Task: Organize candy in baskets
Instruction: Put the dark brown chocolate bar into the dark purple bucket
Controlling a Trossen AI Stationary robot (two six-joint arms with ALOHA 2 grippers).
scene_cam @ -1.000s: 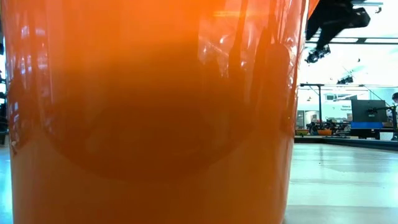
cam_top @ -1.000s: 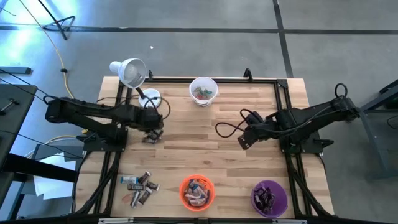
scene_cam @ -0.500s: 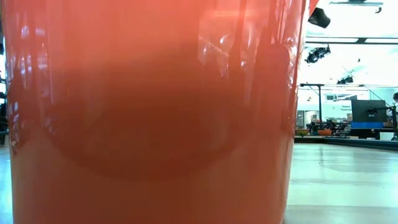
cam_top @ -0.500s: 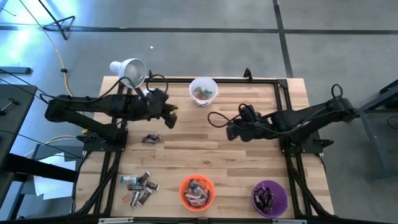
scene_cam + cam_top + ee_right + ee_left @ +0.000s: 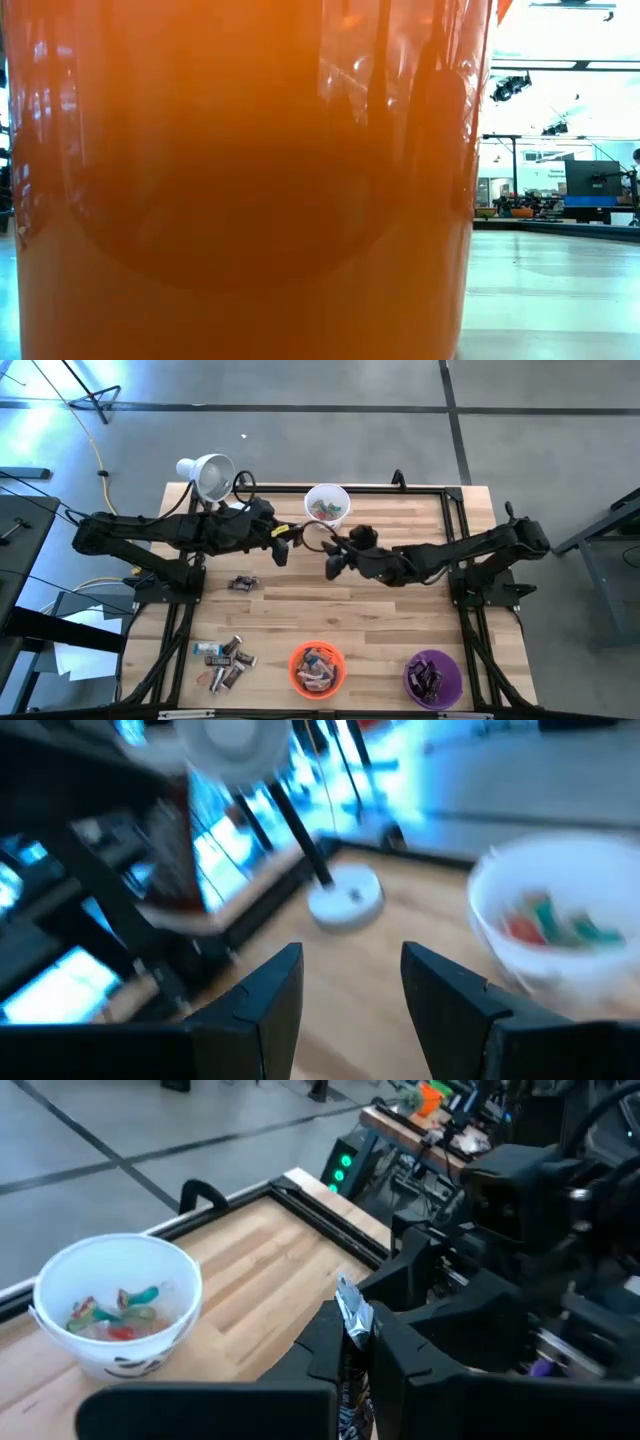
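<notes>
My left gripper [image 5: 284, 545] hangs above the table's middle, shut on one dark candy with a silvery crimped end [image 5: 352, 1308]. My right gripper [image 5: 331, 567] faces it from the right, open [image 5: 350, 988] with nothing between its fingers. The white basket [image 5: 327, 505] stands at the far edge with a few bright pieces inside. The orange basket [image 5: 317, 668] and the purple basket [image 5: 432, 678] stand at the near edge, both holding candy. A loose pile of candy [image 5: 225, 658] lies near left, and a single piece [image 5: 241, 583] lies under the left arm. My left gripper pinches the candy between its two fingers [image 5: 400, 1350], which point nearly level toward the table's right. The candy lies along the fingers, and its silvery end [image 5: 350, 1295] sticks out past their tips. It is lifted clear of the table.
A white desk lamp [image 5: 205, 475] stands at the far left corner, its round base [image 5: 345, 895] on the wood. A black frame [image 5: 455, 510] runs around the tabletop. The orange basket's wall [image 5: 240, 200] fills nearly the whole low view.
My left gripper has risen from the table near the lamp base with one candy, tipped up to nearly level and gone toward the table's right; one piece stayed on the wood. My right gripper has also tipped up and travelled toward the table's left, closing on the left gripper.
</notes>
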